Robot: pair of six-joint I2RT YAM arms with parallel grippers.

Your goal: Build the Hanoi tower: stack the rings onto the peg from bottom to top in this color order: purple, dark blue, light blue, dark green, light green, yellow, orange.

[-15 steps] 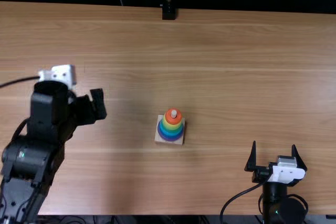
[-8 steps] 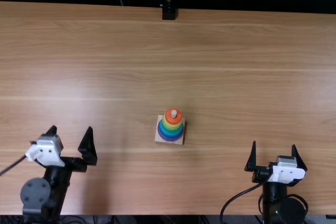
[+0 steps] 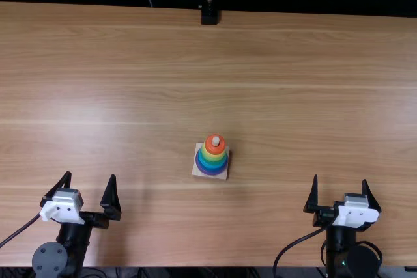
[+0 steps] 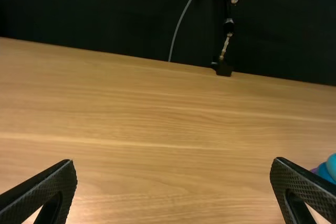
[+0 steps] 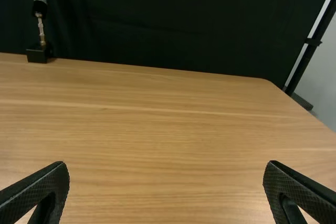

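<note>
In the top view, I see a cone of rainbow-coloured rings (image 3: 212, 157) upright on a pale square wooden base (image 3: 197, 170), near three o'clock from my black left gripper (image 3: 90, 175), near nine from my black right gripper (image 3: 340, 178). Both have their fingers spread, released.

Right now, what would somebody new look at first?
Probably the rainbow ring tower, bright on its square wooden base, near the middle of the table. Next, perhaps, the two black grippers at the near edge: the left gripper and the right gripper, each with its fingers spread wide and pointing away.
</note>
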